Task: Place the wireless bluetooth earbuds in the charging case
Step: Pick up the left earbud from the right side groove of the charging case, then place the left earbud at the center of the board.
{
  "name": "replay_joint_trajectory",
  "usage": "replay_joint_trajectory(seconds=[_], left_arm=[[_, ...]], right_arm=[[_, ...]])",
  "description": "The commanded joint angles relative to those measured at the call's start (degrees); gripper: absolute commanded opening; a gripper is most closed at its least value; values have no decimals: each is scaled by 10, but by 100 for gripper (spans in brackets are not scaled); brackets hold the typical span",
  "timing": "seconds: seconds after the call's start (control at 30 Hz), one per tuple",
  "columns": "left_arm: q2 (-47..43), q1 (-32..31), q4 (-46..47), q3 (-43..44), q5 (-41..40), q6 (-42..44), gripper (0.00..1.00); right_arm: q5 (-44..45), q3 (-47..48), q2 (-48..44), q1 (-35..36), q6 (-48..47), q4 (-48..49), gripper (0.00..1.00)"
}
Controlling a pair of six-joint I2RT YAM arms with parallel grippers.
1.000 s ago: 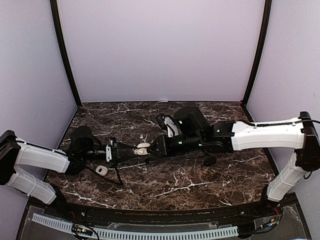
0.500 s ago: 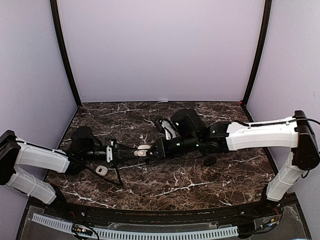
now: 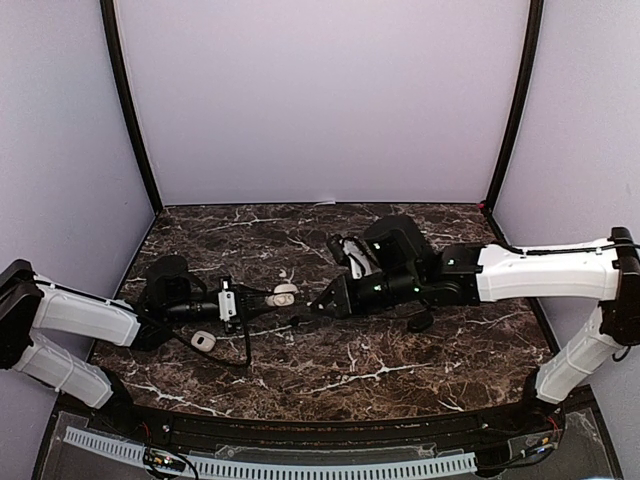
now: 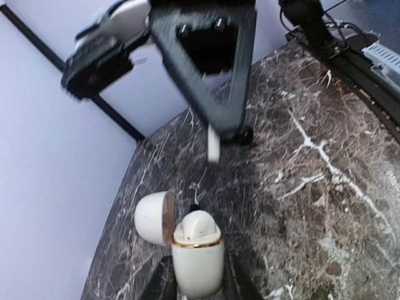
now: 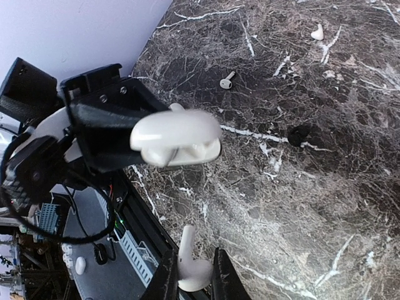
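Marble table [image 3: 400,370] below, and both my arms meet over its middle. My left gripper [image 3: 258,298] is clamped on the lower body of the charging case [image 4: 197,256]. Its lid [image 4: 154,217] is flipped out to one side and its mouth is aimed across at my other hand. My right gripper [image 5: 194,281] is pinched on one white earbud [image 4: 214,142], held in the air near that mouth and not touching it.

Here's what worries me. My pads hold only the smooth, rounded bulb. If the stem lands off-centre on the gold rim, the bud could twist in my grip or pop free and drop to the marble. If I push too hard, the case could slide back through my left fingers. There's also a pale dome in the case mouth. It may be a bud already seated or just the moulding, and the view is too soft to tell, so I could jam into an occupied well.

Now direction. The earbud's long axis runs straight out from my right fingertips toward the case, stem leading and bulb in the pads. The case's long axis follows my left fingers, open end facing the bud. I judge the two roughly in line.
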Motion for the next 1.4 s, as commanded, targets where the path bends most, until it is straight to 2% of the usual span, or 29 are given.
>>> replay_joint_trajectory(seconds=[0.0, 0.07, 0.17, 0.3, 0.43, 0.53, 0.63, 0.83, 0.9, 0.97, 1.03, 1.2, 1.37], left_arm=[[-3, 17, -42, -22, -78, -17, 0], [-16, 22, -48, -27, -93, -40, 0], [-32, 42, 9, -46, -130, -126, 0], [-56, 80, 74, -60, -150, -248, 0], [-79, 101, 71, -59, -211, -339, 0], [-99, 128, 61, -68, -238, -407, 0], [-115, 133, 46, -74, -239, -429, 0], [-134, 136, 24, -80, -231, -448, 0], [-139, 137, 11, -81, -227, -448, 0], [-145, 137, -5, -79, -219, -446, 0], [-152, 137, -13, -81, -210, -446, 0], [-170, 137, -21, -91, -181, -456, 0], [-193, 138, -23, -105, -186, -480, 0]], right_arm=[[-3, -43, -47, -15, -9, 8, 7], [1, -63, -59, -21, -21, 27, 6], [46, -97, -57, -21, -75, 58, 7], [127, -109, 4, -21, -162, 99, 6], [169, -102, 69, -23, -208, 155, 10], [180, -76, 124, -27, -222, 159, 11], [197, -61, 171, -30, -224, 163, 10], [193, -64, 207, -43, -223, 193, 15], [196, -62, 213, -44, -231, 193, 22], [194, -61, 211, -45, -240, 196, 37], [184, -55, 204, -45, -255, 201, 43], [148, -10, 206, -47, -304, 205, 48], [136, 68, 256, -50, -325, 213, 51]])
